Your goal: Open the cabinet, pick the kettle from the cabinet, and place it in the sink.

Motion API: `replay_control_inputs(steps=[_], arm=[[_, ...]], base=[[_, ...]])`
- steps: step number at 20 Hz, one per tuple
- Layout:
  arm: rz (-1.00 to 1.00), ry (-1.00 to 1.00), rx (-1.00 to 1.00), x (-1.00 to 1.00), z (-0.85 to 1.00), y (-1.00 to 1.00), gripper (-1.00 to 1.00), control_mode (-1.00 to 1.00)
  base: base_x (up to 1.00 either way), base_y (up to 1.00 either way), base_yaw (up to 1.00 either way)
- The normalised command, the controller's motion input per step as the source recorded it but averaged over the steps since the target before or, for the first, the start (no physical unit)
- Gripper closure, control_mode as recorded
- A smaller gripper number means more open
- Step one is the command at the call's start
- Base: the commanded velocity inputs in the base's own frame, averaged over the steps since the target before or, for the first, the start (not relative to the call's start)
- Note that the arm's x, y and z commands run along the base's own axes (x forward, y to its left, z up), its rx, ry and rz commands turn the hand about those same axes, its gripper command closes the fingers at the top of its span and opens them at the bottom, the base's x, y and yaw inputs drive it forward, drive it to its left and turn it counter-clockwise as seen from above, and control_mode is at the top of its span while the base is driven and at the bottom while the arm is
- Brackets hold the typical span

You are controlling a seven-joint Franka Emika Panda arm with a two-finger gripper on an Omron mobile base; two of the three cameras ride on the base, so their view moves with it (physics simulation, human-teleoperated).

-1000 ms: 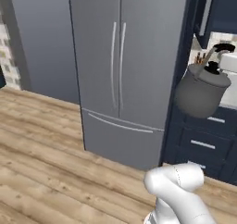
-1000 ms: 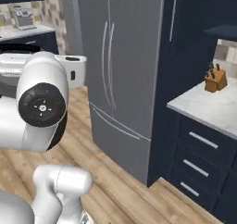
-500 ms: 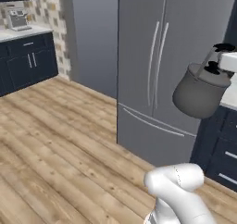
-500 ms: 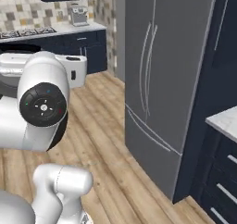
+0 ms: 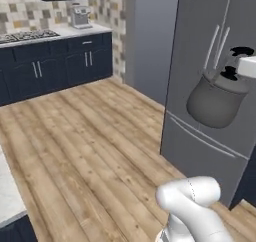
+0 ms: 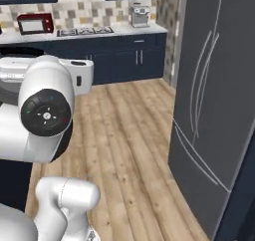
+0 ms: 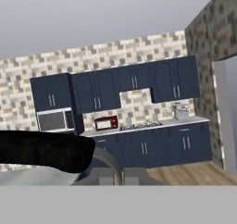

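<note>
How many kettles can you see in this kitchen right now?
1. A grey kettle hangs in the air in front of the tall grey fridge, held up by the robot's hand. Others could be hidden inside closed cupboards.

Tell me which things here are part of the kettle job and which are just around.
Part of the job:
kettle, hanging in front of the fridge
gripper, shut on the kettle's handle

Just around:
fridge
coffee maker
red microwave
stove
</note>
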Motion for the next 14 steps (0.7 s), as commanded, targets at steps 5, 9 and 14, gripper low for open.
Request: replay_control_inputs(steps=[5,9,14], arm=[[0.00,0.00,0.00,0.00,0.00,0.00,1.00,1.00],[0.00,0.00,0.00,0.00,0.00,0.00,1.00,1.00],[0.00,0.00,0.00,0.00,0.00,0.00,1.00,1.00]], base=[[0.36,-0.08,0.49],[0.42,0.00,0.43],[0.33,0.26,0.33]])
